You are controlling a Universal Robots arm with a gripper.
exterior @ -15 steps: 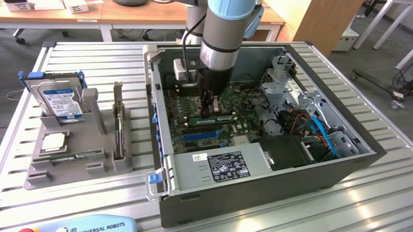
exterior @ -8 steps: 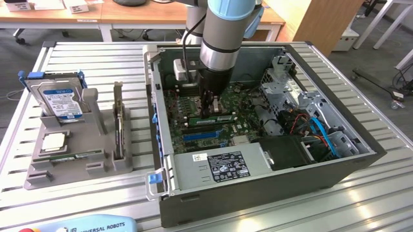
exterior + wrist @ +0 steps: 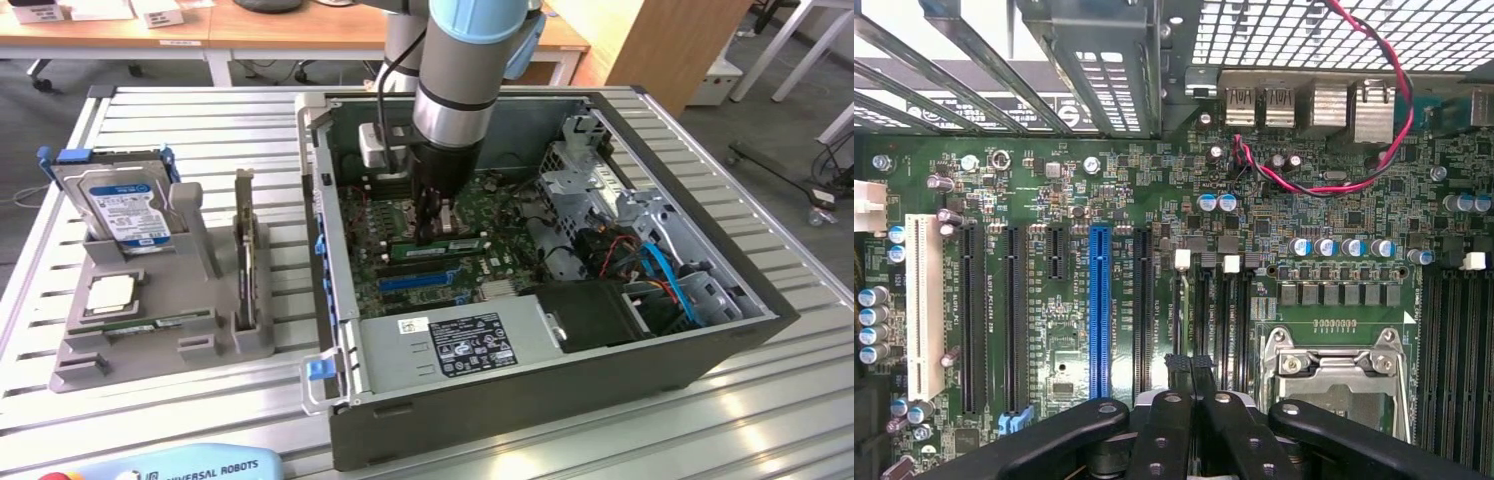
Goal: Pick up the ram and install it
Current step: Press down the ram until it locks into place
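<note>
Gripper (image 3: 430,232) lowered deep inside the open computer case (image 3: 534,380), jaws together over the motherboard (image 3: 1054,290) near the memory slots. Nothing visibly clamped. Ram (image 3: 147,322) standing on its long edge in the grey holder (image 3: 80,375) near the surface's edge, slotted there for an easy grasp.

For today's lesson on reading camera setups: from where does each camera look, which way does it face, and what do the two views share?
Exterior view: sits off the arm, above the table, looking down on the open computer case and the parts rack; the arm reaches down into the case.
Wrist view: rides on the wrist, facing the green circuit board; the shut tool shows.
Shared: circuit board, blue slot, tool.
</note>
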